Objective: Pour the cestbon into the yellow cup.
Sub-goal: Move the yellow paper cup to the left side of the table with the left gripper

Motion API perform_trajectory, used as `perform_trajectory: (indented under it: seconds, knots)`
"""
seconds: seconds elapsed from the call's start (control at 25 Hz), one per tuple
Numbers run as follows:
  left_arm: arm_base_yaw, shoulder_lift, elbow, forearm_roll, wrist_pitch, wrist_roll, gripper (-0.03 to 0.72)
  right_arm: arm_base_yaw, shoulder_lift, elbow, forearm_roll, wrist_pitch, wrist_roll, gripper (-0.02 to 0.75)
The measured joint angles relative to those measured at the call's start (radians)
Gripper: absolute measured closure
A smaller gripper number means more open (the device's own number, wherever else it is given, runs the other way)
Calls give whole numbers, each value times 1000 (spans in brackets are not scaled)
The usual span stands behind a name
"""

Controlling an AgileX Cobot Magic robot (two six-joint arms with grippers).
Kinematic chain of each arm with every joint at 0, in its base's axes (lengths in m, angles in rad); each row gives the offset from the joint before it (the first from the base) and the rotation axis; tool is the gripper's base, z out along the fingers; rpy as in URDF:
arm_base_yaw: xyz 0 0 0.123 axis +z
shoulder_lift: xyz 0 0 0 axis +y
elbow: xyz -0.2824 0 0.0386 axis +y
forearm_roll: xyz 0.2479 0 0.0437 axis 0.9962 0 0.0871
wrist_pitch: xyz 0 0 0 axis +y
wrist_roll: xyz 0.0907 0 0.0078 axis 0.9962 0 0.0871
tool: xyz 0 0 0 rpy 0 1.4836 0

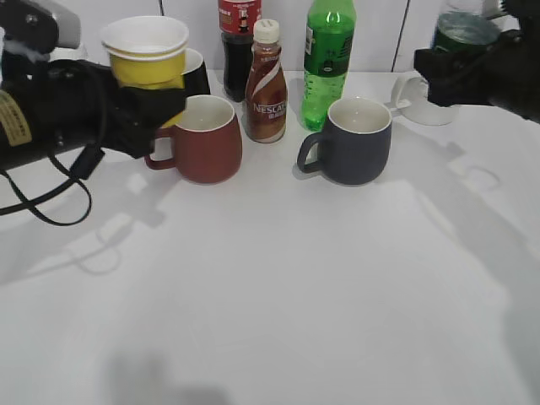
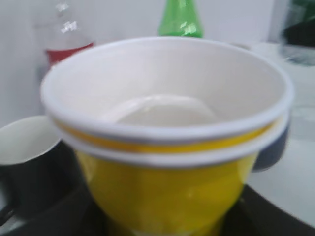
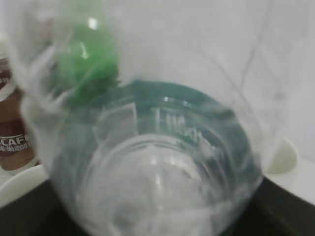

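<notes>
The yellow cup (image 1: 148,52), with a white rim and white inside, is held upright above the table at the far left by my left gripper (image 1: 143,101), which is shut on it. It fills the left wrist view (image 2: 167,191). The cestbon (image 1: 460,34), a clear bottle with a dark green label, is held at the far right by my right gripper (image 1: 447,72), shut on it. In the right wrist view the cestbon (image 3: 157,167) fills the frame, seen close and blurred. The two grippers are far apart.
A dark red mug (image 1: 207,139), a Nescafe bottle (image 1: 266,84), a bright green soda bottle (image 1: 327,63), a cola bottle (image 1: 238,38) and a dark blue mug (image 1: 359,139) stand mid-table. A black mug (image 1: 196,72) and a white mug (image 1: 418,97) stand behind.
</notes>
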Motion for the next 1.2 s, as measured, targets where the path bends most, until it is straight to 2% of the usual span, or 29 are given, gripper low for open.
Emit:
perform_trajectory:
  seconds: [0.24,0.44,1.2]
  knots:
    - [43,0,1,-3,30,0,289,0,-51,84,57,45,22,260]
    - [52,0,1,-5,60,0,289,0,-56,139,78,50,25,260]
    - [55,0,1,-64,143,0,289,0,-56,146,83,49,26,261]
